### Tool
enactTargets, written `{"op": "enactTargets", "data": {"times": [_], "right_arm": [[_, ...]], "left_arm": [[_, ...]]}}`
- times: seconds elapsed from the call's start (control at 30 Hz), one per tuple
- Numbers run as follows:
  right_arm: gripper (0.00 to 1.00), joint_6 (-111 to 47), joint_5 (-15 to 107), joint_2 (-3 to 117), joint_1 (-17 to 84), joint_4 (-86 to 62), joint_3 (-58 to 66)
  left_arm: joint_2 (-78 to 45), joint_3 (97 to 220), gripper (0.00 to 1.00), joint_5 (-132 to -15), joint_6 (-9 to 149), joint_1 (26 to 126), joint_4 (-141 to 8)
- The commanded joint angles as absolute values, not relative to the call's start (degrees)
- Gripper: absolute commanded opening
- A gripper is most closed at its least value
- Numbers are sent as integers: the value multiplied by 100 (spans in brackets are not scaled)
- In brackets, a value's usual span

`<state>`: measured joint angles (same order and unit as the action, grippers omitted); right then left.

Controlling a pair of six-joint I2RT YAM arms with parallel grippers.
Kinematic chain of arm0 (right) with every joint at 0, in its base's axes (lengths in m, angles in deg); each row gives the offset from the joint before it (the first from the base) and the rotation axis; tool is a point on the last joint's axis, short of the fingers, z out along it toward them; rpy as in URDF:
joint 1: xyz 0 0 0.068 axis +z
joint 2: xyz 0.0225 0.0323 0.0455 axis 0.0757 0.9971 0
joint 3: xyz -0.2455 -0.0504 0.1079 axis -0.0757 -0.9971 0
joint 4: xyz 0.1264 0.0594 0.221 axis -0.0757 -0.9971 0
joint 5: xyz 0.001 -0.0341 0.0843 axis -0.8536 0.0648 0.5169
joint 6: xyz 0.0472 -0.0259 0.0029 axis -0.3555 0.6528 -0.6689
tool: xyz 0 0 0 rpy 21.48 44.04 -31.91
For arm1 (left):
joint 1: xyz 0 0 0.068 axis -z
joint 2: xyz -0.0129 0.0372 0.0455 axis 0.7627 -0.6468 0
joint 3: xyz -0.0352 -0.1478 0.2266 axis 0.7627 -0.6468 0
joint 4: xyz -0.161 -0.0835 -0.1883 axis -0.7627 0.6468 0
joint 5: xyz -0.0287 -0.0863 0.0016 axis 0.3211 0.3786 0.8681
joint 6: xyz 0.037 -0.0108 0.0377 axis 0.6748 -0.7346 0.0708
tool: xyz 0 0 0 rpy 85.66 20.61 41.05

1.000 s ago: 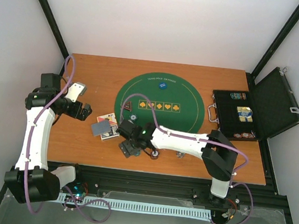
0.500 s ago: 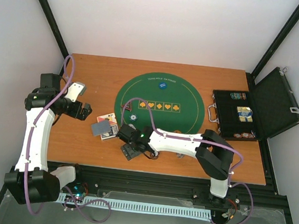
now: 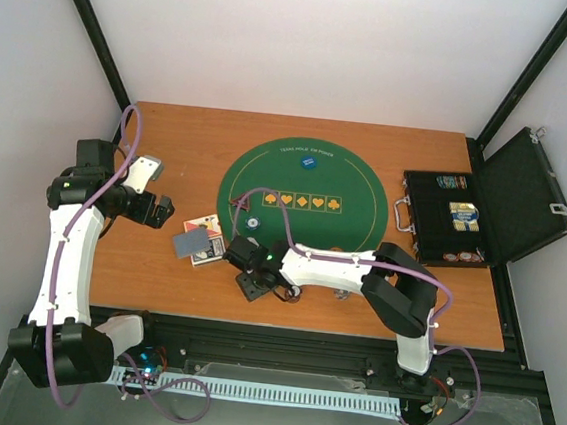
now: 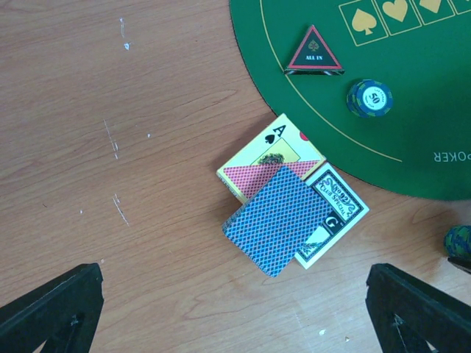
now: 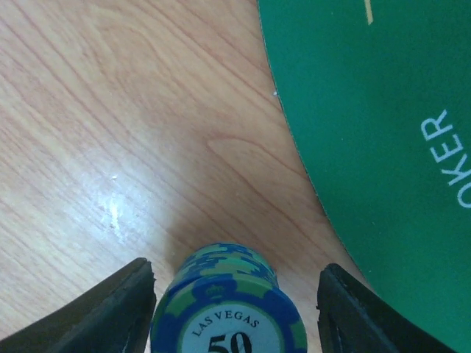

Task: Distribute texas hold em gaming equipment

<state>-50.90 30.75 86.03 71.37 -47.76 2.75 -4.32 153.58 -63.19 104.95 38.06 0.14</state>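
A stack of blue-green "Las Vegas 50" poker chips (image 5: 227, 309) stands on the wood beside the green mat (image 5: 383, 110). My right gripper (image 5: 235, 312) is open and straddles the stack, low near the table's front (image 3: 254, 286). Grey-blue-backed cards (image 4: 282, 218) lie over a yellow ace box (image 4: 266, 156) and a black-and-white card (image 4: 340, 206) box; they also show in the top view (image 3: 198, 240). The red-black "All In" marker (image 4: 314, 53) and another blue-green chip stack (image 4: 369, 98) sit on the mat. My left gripper (image 4: 235, 323) is open and empty, above the wood short of the cards (image 3: 158, 211).
The black hinged case (image 3: 463, 222) lies open at the right with chips and cards inside. A blue disc (image 3: 308, 162) sits at the far side of the mat (image 3: 356, 194). Small chips (image 3: 341, 296) lie on the wood near the mat's front edge.
My right arm's elbow has drawn in to the left and its gripper has come down toward the table. The left arm and the cards have not moved.
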Motion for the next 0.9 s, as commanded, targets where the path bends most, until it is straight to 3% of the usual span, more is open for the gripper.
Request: {"op": "enactTargets", "data": {"times": [0.0,0.17,0.43,0.87], "right_arm": [[59,-5135,3092,8677,7055,-4656,147],[52,-5159,3112,8624,7043,-4634,113],[61,-5104,3156,8508,7044,-4730,229],[56,-5105,3173,8366,7043,-4792,288]], "left_arm": [[-302,15543,100,-6327,10441,3792,45],[-294,15545,100,-6305,10443,3792,41],[-283,15518,100,-6306,10476,3789,47],[-276,15493,100,-6282,10488,3792,67]]}}
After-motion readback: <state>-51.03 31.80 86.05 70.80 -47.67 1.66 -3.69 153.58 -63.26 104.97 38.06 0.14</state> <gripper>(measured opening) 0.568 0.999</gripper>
